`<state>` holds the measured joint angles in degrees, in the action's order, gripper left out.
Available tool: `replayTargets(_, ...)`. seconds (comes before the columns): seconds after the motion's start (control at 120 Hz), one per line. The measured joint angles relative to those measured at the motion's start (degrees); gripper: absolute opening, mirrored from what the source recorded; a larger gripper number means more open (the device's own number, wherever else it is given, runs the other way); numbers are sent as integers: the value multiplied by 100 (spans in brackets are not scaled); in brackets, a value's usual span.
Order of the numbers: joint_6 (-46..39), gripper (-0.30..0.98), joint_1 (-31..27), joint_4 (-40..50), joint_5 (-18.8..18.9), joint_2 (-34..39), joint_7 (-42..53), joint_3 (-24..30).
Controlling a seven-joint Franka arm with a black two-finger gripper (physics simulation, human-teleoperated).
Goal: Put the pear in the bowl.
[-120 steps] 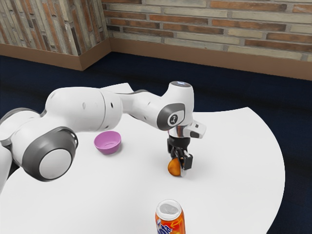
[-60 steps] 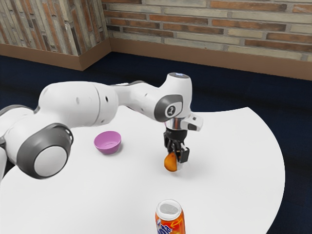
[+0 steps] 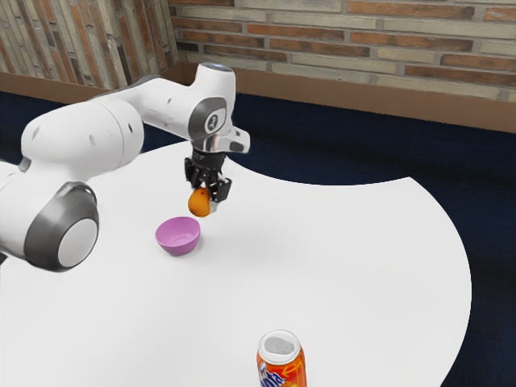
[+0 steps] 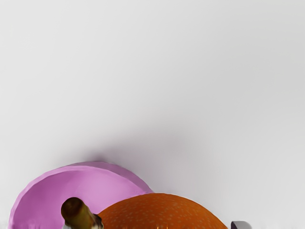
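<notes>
Perhaps to clear the round pink bowl [image 3: 177, 237], the black claw [image 3: 207, 196] squeezes the speckled orange pear [image 4: 164, 213] inside the white table's [image 3: 355, 266] edge.

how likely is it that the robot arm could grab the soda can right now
Probably not: the gripper is shut on the pear, leaving no free grip. Nothing appears to stand between it and the can, though.

Bright, even light on white tabletop [image 3: 347, 266]; soft grey shadow [image 4: 119, 150] beside bowl [image 4: 43, 191]; floor [image 3: 339, 145] dark.

Smooth, matt pink bowl [image 3: 178, 241]
</notes>
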<state>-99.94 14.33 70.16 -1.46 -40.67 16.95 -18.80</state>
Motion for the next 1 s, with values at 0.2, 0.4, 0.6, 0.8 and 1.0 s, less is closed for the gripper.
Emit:
replayTargets(0.2, 73, 27, -212, 81, 0, -21, 25, -215)
replayTargets(0.4, 72, 24, -242, 406, -8, -1, 39, -310)
replayTargets(0.6, 66, 44, -246, 448, -69, 9, 57, -332)
replayTargets(0.8, 163, 59, -246, 422, -102, 231, 80, -333)
replayTargets(1.0, 1036, 65, -179, 836, -103, 2532, -235, 464)
